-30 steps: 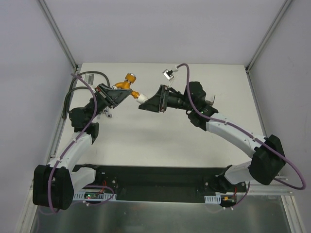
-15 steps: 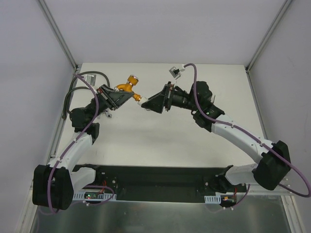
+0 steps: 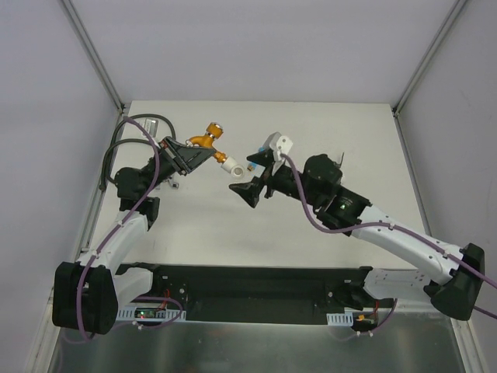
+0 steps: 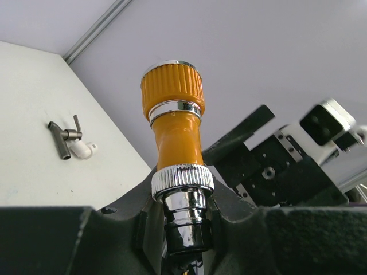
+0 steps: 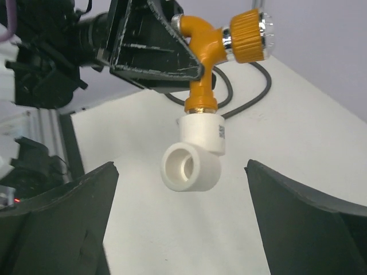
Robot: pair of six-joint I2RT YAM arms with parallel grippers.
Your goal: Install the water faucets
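The right claw [image 3: 250,177], released and spread wide, faces the white elbow fitting [image 5: 192,157] seated on the end of the orange faucet [image 5: 209,51], which the left claw [image 3: 190,153] grasps above the surface [image 3: 342,132], with the black hose [image 5: 252,103] lying farther back.

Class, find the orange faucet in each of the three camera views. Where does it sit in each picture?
Top external: the orange faucet is left of centre, in the upper half.
Left wrist: centre, rising from the bottom edge.
Right wrist: top centre, knob to the right, with a white elbow on its lower end.
Shared landmark: the left gripper clamped on it, seen in all three views.
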